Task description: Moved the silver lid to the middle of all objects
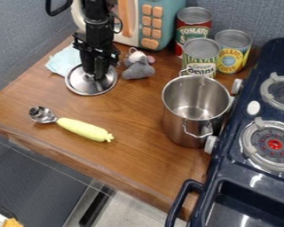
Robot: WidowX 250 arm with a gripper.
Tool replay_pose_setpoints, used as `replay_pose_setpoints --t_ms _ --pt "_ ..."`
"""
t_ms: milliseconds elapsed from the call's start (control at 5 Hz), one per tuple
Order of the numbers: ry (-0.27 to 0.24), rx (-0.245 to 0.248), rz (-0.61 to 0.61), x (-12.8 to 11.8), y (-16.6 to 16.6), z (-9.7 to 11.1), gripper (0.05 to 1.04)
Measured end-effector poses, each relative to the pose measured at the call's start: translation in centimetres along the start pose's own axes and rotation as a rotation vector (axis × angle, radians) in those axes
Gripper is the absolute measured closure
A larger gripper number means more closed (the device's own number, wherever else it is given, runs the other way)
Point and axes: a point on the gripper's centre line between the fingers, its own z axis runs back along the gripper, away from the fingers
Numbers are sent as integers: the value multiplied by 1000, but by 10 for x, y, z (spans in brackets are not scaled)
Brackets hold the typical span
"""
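Silver lid (80, 86) beside plush mouse (138, 69), centring looks undone; jaws at it, can't tell if gripping.

From the gripper (95, 74), bare wooden counter (135, 104) opens to the view's lower right, a passage between the scoop (85, 129) and the tall steel pot (183, 129) down to the counter's edge. The scoop lies low across the way straight below. Just right of the gripper sits a grey plush mouse (140, 71); farther right, three cans (200, 57) and the pot block passage. Behind it stands the toy microwave (145, 22).
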Motion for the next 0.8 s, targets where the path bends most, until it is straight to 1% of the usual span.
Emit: replay_pose_setpoints --t_ms 200,400,600,800 --pt "6 -5 -21 -1 -1 1 819" --pt "24 -10 -35 -2 -3 2 820" --pt "28 -12 -46 -3 -4 2 820" --pt "49 -47 -50 -16 -16 14 820"
